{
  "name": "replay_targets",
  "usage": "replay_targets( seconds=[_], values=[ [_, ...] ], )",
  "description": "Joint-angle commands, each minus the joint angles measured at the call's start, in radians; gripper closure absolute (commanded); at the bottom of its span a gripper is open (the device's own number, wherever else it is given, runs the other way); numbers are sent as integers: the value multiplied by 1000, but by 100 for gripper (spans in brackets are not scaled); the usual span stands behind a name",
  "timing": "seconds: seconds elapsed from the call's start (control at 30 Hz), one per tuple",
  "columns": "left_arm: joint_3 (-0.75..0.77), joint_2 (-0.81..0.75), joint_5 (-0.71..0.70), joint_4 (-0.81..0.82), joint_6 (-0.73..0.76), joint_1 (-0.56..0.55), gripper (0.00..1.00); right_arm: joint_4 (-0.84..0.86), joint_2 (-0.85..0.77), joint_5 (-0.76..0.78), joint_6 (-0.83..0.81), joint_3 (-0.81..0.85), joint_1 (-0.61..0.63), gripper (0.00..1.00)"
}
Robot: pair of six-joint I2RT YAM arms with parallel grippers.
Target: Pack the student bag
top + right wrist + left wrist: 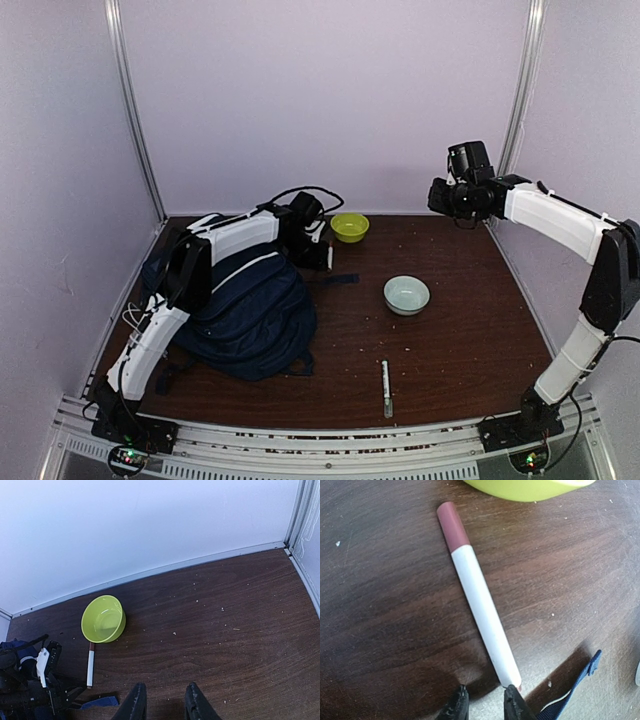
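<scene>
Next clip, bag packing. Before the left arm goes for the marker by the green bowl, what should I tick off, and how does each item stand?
1. Left claw empty: ok, nothing between its jaws.
2. Marker centred in the claw's gap: not ok, its near end lies at one fingertip.
3. Marker apart from the yellow-green bowl: ok.
4. Student bag open to receive it: cannot tell.
5. Right claw out of the way: ok, high at far right, open, empty.
</scene>
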Motion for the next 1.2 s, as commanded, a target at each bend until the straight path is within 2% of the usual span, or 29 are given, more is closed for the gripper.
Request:
replay_targets(
  seconds=[0.0,0.23,0.33,0.57,0.83,0.93,1.03,1.17],
  values=[
    [-35,-43,-46,45,-21,7,71,4,-25,5,-16,16,-8,72],
    [-38,-63,-87,103,-8,-25,48,3,-23,3,-15,13,-10,72],
    [-6,-34,-117,49,20,-38,44,1,-23,-1,-13,16,-11,72],
    [69,20,-168,-43,68,-64,52,3,-12,-13,-9,19,-12,72],
    [137,48,-303,-161,172,-66,60,9,-11,-17,-8,18,-17,72],
    [140,49,-267,-170,177,-63,58,12,-12,-19,-5,16,-21,72],
    [138,49,-156,-142,186,-67,58,14,-14,-23,1,14,-22,72],
    [110,41,-74,-73,153,-74,52,11,-13,-32,7,11,-24,72]
  ],
)
